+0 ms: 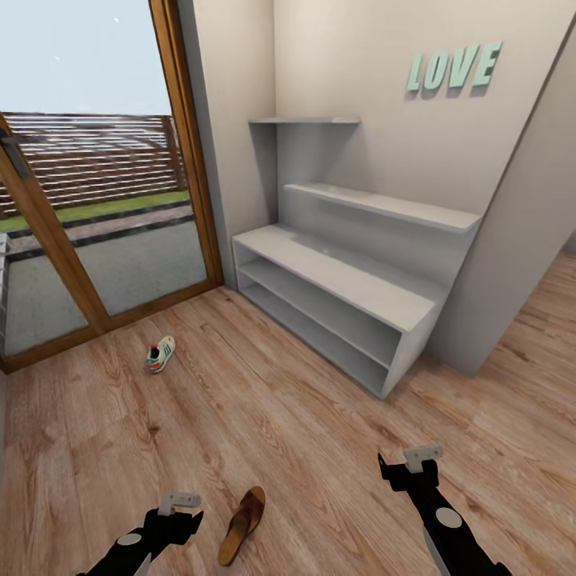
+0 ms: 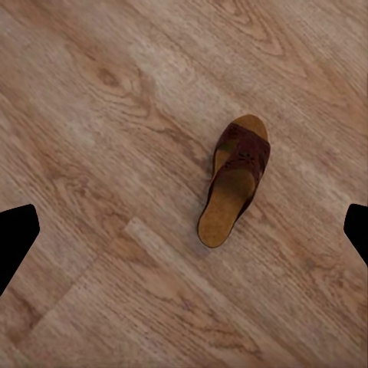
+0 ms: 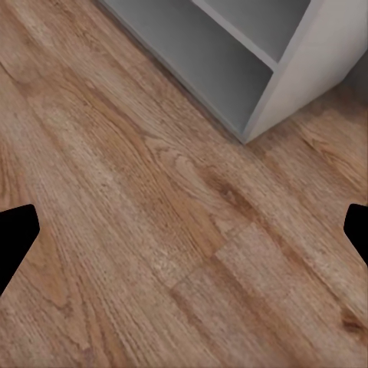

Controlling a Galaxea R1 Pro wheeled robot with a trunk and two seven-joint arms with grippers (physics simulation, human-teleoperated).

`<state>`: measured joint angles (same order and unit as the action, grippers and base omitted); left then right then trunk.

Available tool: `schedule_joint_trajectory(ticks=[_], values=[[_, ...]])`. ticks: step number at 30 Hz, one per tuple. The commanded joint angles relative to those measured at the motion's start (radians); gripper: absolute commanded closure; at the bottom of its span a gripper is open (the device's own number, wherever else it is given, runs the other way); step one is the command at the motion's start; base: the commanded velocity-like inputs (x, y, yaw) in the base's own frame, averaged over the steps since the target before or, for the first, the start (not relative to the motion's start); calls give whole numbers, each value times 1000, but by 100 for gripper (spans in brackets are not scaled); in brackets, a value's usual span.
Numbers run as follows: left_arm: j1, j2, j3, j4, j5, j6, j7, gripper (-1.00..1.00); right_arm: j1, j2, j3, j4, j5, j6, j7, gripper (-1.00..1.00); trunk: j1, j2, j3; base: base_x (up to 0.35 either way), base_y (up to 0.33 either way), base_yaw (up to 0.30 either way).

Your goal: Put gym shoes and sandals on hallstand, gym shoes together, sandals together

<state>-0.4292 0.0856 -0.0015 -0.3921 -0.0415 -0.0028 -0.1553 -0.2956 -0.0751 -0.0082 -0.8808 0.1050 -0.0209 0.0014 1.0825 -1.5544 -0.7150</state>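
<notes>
A: From the head camera, where is the sandal (image 1: 243, 525) lying?

B: On the corridor floor (image 1: 320, 448), just beside the left gripper (image 1: 179, 502) at its three o'clock, long axis running six to twelve. The right gripper (image 1: 422, 458) is farther. One gym shoe (image 1: 161, 354) is sitting at eleven, the hallstand (image 1: 352, 276) at one; nothing is blocking.

A: The wrist cameras?

B: Left: fingertips (image 2: 17, 238) spread, sandal (image 2: 234, 181) between. Right: fingertips (image 3: 17, 239) apart, empty.

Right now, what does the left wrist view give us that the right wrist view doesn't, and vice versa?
Left wrist alone: a dark brown leather sandal with a tan insole, lying flat, apart from both black fingers. Right wrist alone: the corner of the pale grey-white shoe rack, with its open shelves. Both: light brown wood-grain plank floor and wide-set fingertips at the frame edges, nothing held between them.
</notes>
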Motion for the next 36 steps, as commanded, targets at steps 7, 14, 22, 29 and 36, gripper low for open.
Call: schedule_joint_trajectory(ticks=[7, 14, 22, 29, 36], values=[[0, -1, 2, 2, -5, -1, -3, -100, 0, 0, -1, 0, 11, -2, 0, -100, 0, -1, -8, 0, 0, 0], [0, -1, 3, -7, -5, -2, -3, -100, 0, 0, -2, 0, 11, -2, 0, -100, 0, -1, -18, 0, 0, 0], [0, 0, 3, -9, -4, -2, -3, -100, 0, 0, -2, 0, 12, -2, 0, -100, 31, -57, -54, 0, 0, 0], [0, 0, 3, -8, -5, -2, -3, -100, 0, 0, -2, -1, 12, -2, 0, -100, 58, -106, -78, 0, 0, 0], [0, 0, 3, -8, -5, -2, -3, -100, 0, 0, -2, -1, 11, -2, -2, -100, 84, -155, -100, 0, 0, 0]])
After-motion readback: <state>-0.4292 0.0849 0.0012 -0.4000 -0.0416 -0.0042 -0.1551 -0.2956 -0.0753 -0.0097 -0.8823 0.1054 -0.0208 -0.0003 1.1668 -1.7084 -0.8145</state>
